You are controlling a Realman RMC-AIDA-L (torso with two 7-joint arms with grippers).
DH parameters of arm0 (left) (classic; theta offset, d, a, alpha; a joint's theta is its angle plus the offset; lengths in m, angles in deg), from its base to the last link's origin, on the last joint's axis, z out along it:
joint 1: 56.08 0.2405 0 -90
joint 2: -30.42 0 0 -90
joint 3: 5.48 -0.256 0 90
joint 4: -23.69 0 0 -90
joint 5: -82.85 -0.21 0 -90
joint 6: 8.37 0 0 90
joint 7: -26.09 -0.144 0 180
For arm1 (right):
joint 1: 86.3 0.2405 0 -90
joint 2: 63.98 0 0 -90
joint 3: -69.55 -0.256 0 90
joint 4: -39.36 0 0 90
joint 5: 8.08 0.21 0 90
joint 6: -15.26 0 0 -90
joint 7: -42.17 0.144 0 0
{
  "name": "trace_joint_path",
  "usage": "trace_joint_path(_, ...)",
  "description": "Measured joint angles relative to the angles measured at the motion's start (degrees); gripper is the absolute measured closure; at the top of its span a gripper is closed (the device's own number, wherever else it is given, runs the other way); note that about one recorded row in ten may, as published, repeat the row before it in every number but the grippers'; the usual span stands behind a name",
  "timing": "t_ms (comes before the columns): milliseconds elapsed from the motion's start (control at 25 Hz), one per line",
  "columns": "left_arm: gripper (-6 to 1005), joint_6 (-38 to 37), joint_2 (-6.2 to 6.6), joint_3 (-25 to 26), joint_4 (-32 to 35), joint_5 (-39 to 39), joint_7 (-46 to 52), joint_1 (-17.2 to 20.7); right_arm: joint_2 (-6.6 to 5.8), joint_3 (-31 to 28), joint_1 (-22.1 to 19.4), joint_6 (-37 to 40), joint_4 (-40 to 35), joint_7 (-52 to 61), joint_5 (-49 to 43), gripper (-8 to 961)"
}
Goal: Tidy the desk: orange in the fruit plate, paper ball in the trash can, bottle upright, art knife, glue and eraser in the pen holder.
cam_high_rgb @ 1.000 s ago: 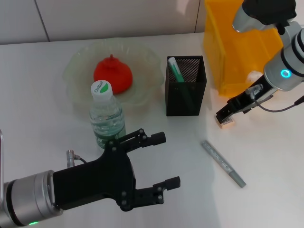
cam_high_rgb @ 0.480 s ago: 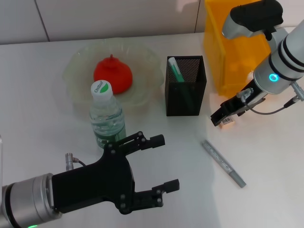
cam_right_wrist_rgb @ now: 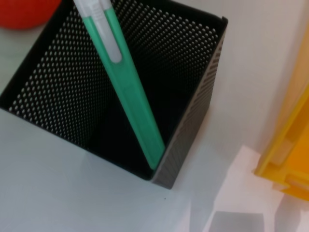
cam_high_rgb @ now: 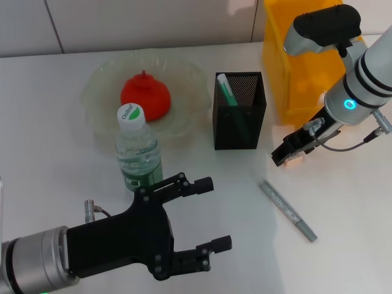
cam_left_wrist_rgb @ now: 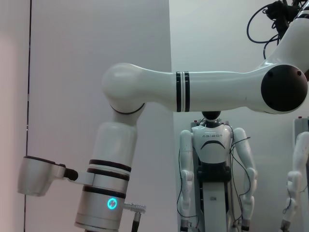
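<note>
Since a moment ago, the right gripper (cam_high_rgb: 286,154) has been moved a little toward the pen holder (cam_high_rgb: 239,111), and the small eraser (cam_high_rgb: 295,157) is on the desk (cam_high_rgb: 49,141) beneath its open fingers. One pen holder is seen near the middle of the desk, with one green art knife (cam_high_rgb: 227,90) leaned inside it. One silver glue stick (cam_high_rgb: 287,210) is laid flat toward the right front part of the desk. One bottle (cam_high_rgb: 137,149) is stood upright beside one fruit plate (cam_high_rgb: 101,82), in which one orange (cam_high_rgb: 145,97) is placed. One yellow trash can (cam_high_rgb: 306,61) is set at the far right edge. The left gripper (cam_high_rgb: 205,214) is held at the front edge with its fingers spread apart and nothing between them.
</note>
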Motion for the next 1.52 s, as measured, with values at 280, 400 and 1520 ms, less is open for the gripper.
trace_joint_path(280,214,-0.3,0.08,0.0,0.0,-0.1,0.0,0.0,-0.07,0.0,0.0,-0.4,0.7,-0.2,0.0,237)
trace_joint_path(400,214,-0.3,0.08,0.0,0.0,-0.1,0.0,0.1,-0.08,0.0,0.0,-0.4,0.7,-0.3,0.0,305)
trace_joint_path(1520,214,-0.4,0.08,0.0,0.0,-0.2,0.0,0.2,-0.01,-0.7,-6.5,12.2,-21.2,-0.5,2.8,567)
